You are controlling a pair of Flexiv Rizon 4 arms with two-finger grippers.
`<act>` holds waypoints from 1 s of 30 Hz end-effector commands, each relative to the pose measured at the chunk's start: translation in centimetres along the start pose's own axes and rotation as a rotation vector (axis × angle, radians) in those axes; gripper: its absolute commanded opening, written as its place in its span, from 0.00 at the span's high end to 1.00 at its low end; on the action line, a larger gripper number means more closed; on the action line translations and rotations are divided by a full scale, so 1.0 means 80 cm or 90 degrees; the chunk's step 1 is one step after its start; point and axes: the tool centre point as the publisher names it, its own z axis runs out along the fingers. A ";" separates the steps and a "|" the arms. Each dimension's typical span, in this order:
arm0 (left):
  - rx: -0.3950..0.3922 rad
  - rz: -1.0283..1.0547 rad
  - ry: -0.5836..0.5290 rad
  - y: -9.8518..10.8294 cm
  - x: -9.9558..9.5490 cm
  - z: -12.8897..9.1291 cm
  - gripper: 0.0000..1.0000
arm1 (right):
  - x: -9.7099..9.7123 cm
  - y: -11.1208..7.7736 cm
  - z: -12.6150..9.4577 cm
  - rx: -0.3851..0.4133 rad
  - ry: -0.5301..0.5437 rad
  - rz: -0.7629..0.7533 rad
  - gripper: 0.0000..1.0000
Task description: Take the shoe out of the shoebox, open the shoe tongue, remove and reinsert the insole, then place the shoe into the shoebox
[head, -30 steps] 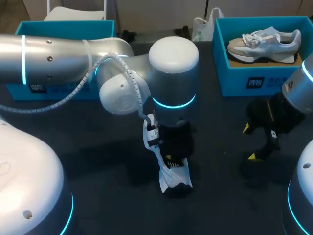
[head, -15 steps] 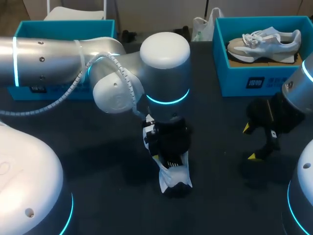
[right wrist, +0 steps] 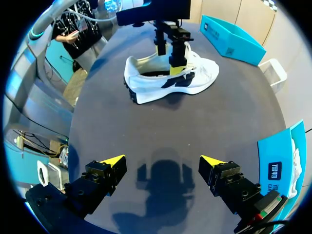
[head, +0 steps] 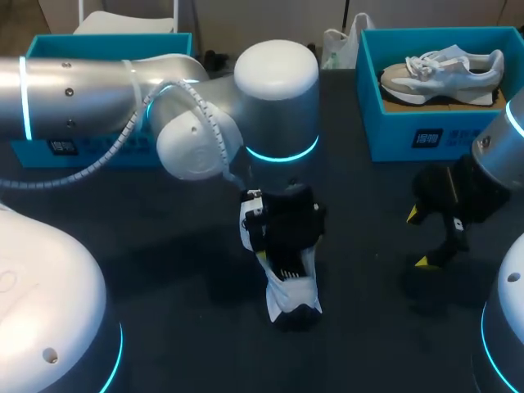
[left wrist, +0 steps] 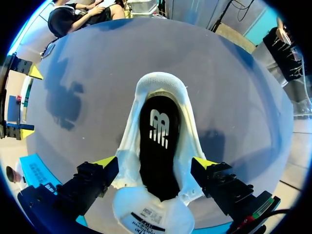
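Squarely beneath left tool (left wrist: 155,163) lies shoe (left wrist: 158,126)

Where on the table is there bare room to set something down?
Bare table left of the shoe, and between shoe and right tool. Crowded at the shoe, under the left tool; the right box holds a second shoe.

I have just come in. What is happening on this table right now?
The left claw is open over a white shoe that stands on the table, with the shoe between its fingers. A black insole is inside the shoe. The right claw is open above a bare part of the table and holds nothing. A second shoe sits in the box at the far right.
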 end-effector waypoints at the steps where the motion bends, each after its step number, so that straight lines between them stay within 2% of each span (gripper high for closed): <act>1: 0.004 0.003 0.001 0.008 0.003 -0.007 0.00 | 0.001 0.000 0.001 0.001 -0.002 0.000 0.00; 8: 0.001 0.001 0.006 0.027 0.004 -0.015 0.00 | 0.001 0.000 0.001 0.001 -0.002 0.000 0.00; 15: -0.014 -0.007 0.005 0.053 0.008 -0.035 0.00 | 0.001 0.000 0.001 0.001 -0.002 0.000 0.00; 23: -0.024 -0.007 -0.003 0.098 0.017 -0.071 0.00 | 0.001 0.000 0.001 0.001 -0.002 0.000 0.00; 30: -0.009 0.018 -0.003 0.137 0.016 -0.087 0.00 | 0.001 0.000 0.001 0.001 -0.002 0.000 0.00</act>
